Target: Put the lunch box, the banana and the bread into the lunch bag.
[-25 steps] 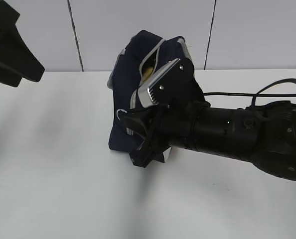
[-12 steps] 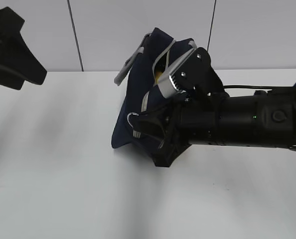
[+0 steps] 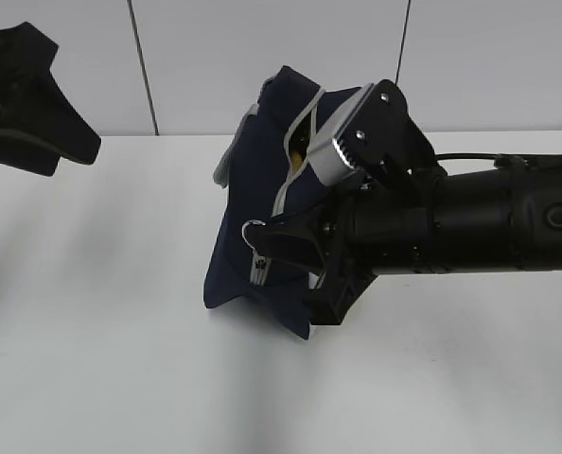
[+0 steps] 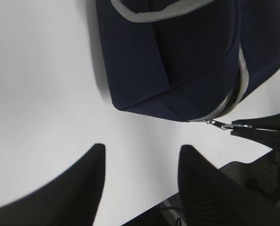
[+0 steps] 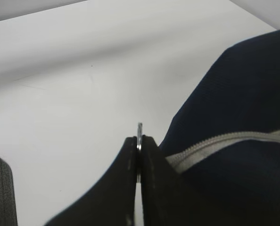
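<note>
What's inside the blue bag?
Through the gap at the top of the lunch bag a bit of something yellow peeks out, maybe the banana. Everything else inside is hidden by the fabric.

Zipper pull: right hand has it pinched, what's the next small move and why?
Probably keep drawing the zipper pull along the grey zipper track to close the lunch bag. The right hand is shut on the ring, and the exterior view shows the top gaping with something yellow inside. The left hand hangs open off the bag, so it could steady it.
</note>
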